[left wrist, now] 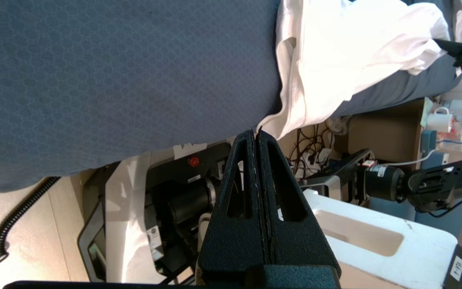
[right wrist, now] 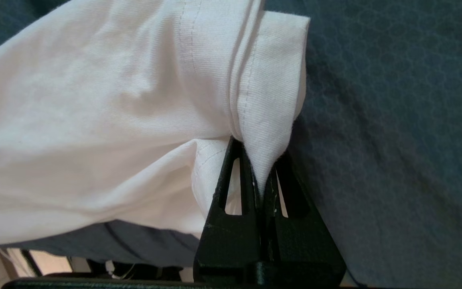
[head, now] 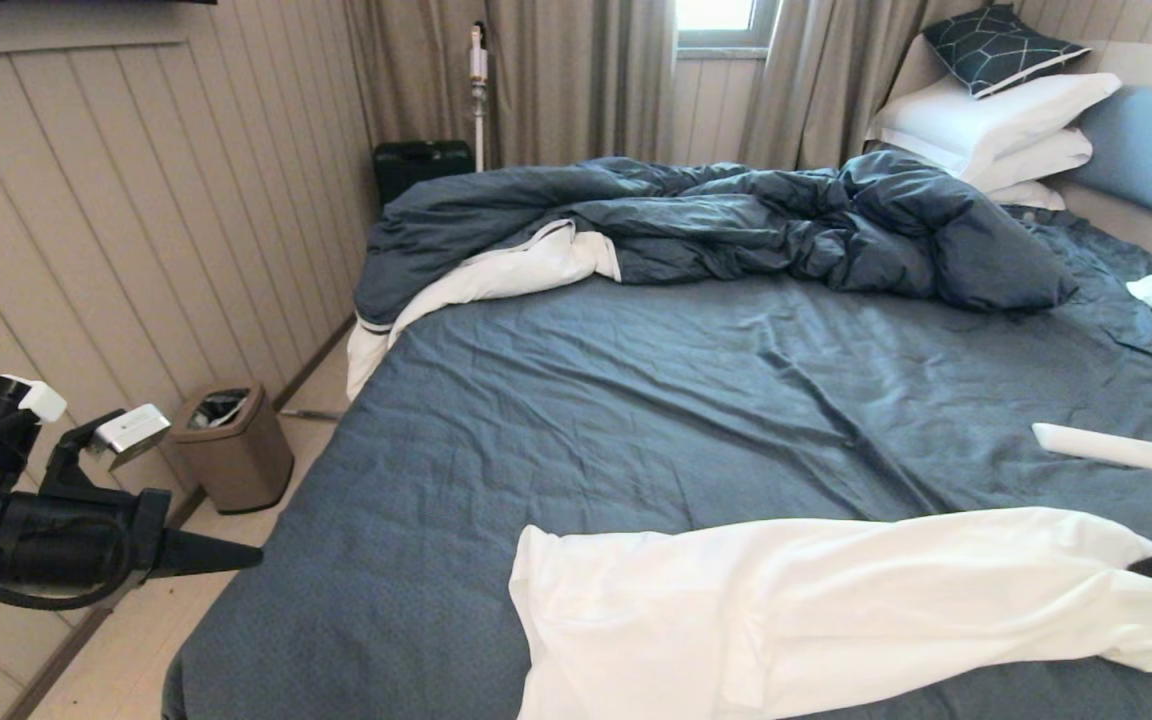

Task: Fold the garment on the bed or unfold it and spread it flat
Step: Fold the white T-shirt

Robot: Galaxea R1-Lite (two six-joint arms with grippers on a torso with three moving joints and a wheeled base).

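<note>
The white garment (head: 836,610) lies stretched along the near edge of the bed (head: 636,400), on the dark blue-grey sheet, with part of it hanging over that edge, as the left wrist view shows. Its hemmed end toward the bed's near right corner is pinched in the right gripper (right wrist: 264,176): the black fingers are clamped tight on a fold of cloth just beside the stitched hem, and the fabric rises off the sheet in a small tent at the grip. Holding it by the hem probably serves to draw that end out long and flat, or to carry it across for a fold; which of the two cannot be told.

The right arm reaches in low from the bed's right side, its gripper pointing steeply down at the sheet. The left gripper (left wrist: 257,138) is clenched on nothing, parked off the bed's near left corner, over the floor, apart from the garment.

Beyond the garment a slim white remote-like object (head: 1111,448) lies on the sheet.
</note>
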